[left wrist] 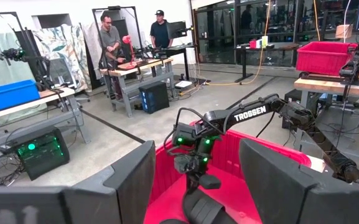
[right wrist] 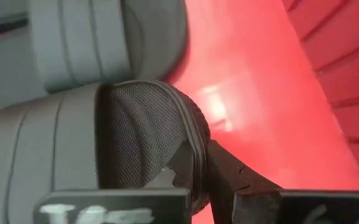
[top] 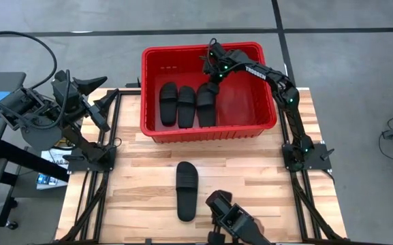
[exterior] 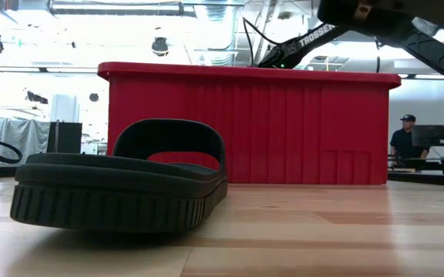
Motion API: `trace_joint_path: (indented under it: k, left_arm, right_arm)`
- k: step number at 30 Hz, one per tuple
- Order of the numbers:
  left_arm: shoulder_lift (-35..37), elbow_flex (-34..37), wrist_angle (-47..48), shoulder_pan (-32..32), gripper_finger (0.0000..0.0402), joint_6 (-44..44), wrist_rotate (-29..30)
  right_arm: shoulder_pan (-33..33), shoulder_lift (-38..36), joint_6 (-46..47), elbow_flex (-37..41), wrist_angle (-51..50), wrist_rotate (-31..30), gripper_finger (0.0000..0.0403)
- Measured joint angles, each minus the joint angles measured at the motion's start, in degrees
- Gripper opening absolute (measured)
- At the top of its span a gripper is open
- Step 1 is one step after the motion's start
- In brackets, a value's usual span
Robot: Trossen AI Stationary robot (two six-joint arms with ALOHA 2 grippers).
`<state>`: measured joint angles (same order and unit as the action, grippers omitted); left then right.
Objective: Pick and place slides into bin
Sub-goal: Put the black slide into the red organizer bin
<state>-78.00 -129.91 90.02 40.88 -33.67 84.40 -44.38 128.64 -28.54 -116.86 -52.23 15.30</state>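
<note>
Right wrist view shows our right gripper (right wrist: 198, 168) pinching a slide's sole (right wrist: 195, 140) inside the bin (right wrist: 303, 93); lifting before letting go would drag it back out.

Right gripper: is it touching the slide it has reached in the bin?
Touching. The right wrist view shows the right gripper shut on the slide's sole edge, inside the red bin.

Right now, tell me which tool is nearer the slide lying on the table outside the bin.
Right. The left tool hangs open off the table's left side, short of the slide on the table. The right tool is nearer, inside the bin, shut on a slide's sole.
</note>
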Motion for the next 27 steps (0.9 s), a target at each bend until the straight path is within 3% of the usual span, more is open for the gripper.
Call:
trace_joint_path:
  k: [12, 20, 27]
  left_arm:
    - [-0.02, 0.0, 0.0, 0.0, 0.0224, 0.0, 0.0]
    - [0.01, 0.0, 0.0, 0.0, 0.0224, 0.0, 0.0]
    - [0.0, 0.0, 0.0, 0.0, 0.0224, 0.0, 0.0]
  right_arm:
    - [-0.09, 0.04, -1.85, 0.0, -1.33, -3.29, 0.0012]
    - [-0.11, 0.04, -2.13, 0.0, -1.53, -3.6, 0.0068]
    - [-0.11, 0.07, -3.17, 0.0, -1.79, -3.6, 0.0079]
